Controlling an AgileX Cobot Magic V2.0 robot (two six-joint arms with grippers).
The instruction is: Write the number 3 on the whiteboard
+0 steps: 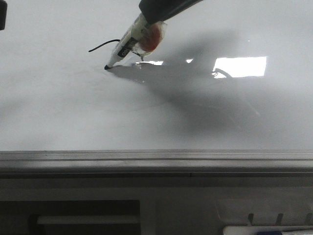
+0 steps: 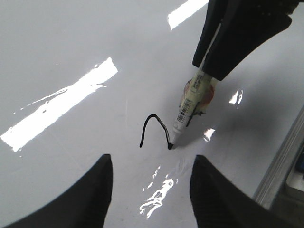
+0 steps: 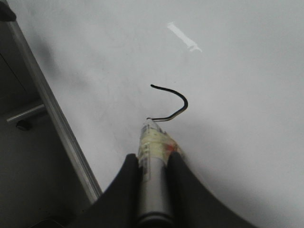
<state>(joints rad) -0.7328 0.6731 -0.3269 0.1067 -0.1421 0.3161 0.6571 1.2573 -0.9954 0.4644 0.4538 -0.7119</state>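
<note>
Two dark fingers [image 3: 185, 190] of the right gripper [image 3: 151, 190] clamp a marker [image 1: 128, 45], its black tip touching the whiteboard [image 1: 58, 112]. Beside the tip lies the number 3 [image 2: 154, 129], only its upper curve drawn. The left gripper [image 2: 149, 194] hovers near, jaws spread, holding nothing. A grey rail [image 1: 146, 159] edges the board.

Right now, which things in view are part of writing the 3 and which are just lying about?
Part of the job:
- whiteboard
- marker, tip on the board
- right gripper, shut on the marker
- black line, only the first curve of the 3 so far

Just about:
- left gripper, open and empty
- tray below the board
</note>
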